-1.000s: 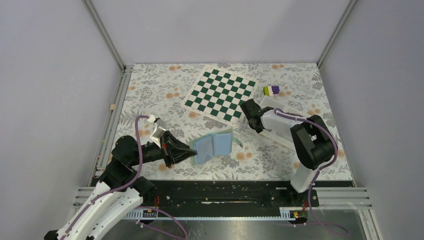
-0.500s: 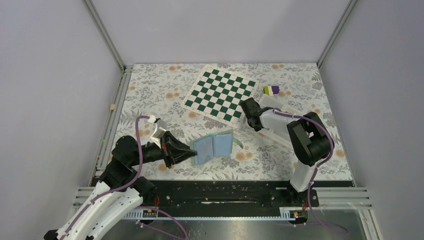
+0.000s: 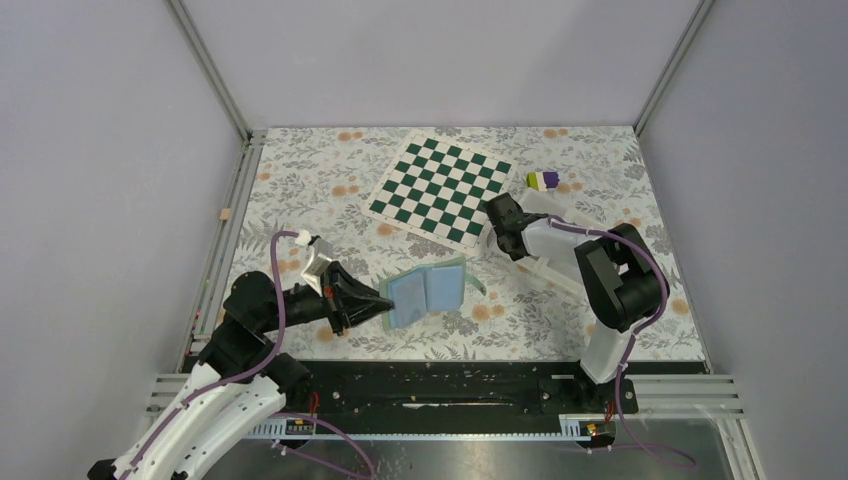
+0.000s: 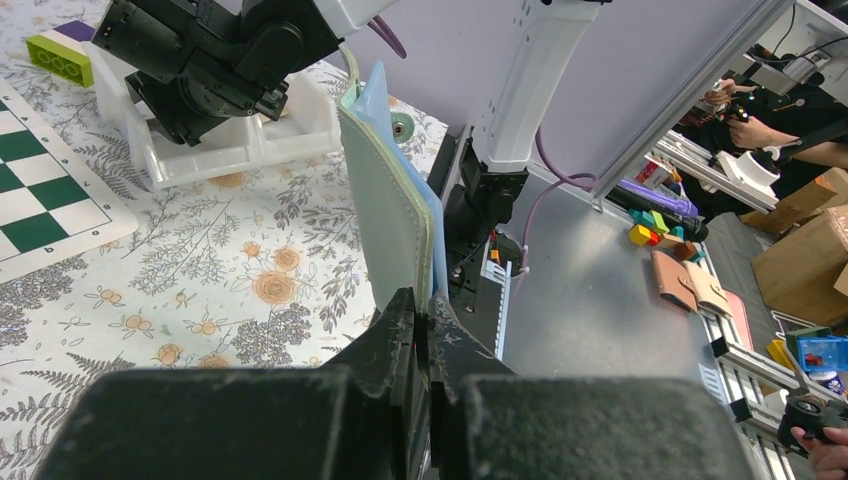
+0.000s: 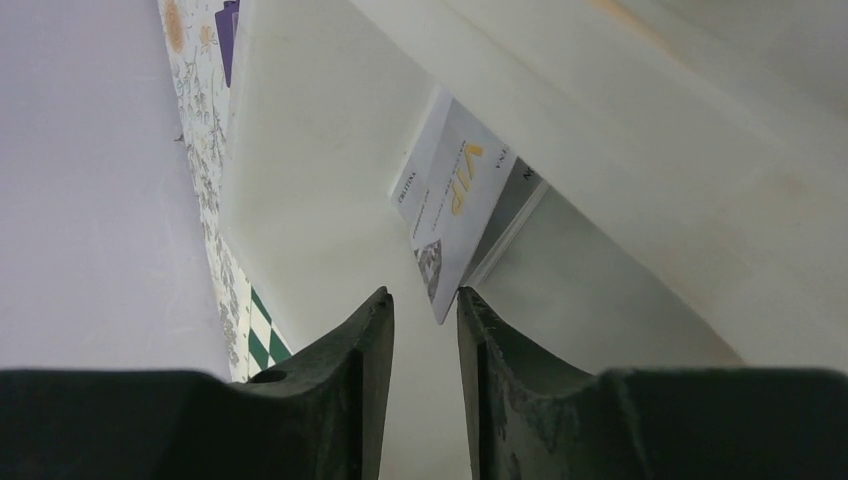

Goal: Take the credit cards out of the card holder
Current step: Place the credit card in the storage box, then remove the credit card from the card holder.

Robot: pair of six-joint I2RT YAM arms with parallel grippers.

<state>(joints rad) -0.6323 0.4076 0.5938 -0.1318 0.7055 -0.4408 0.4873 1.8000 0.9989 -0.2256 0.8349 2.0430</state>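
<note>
Right wrist: right gripper narrowly parted; card lies in tray just off its tips, apparently free. Left gripper clamped on holder edge. Advice: widen fully, retreat straight, avoid dragging card.

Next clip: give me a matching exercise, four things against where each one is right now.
1 card holder
2 pale card
3 purple-and-green block
4 chequered mat

A inside the white tray
B pinched by the left gripper
C spread flat at the far middle of the table
D on the table at the tray's far end

Pairs: 1-B, 2-A, 3-D, 4-C
</note>
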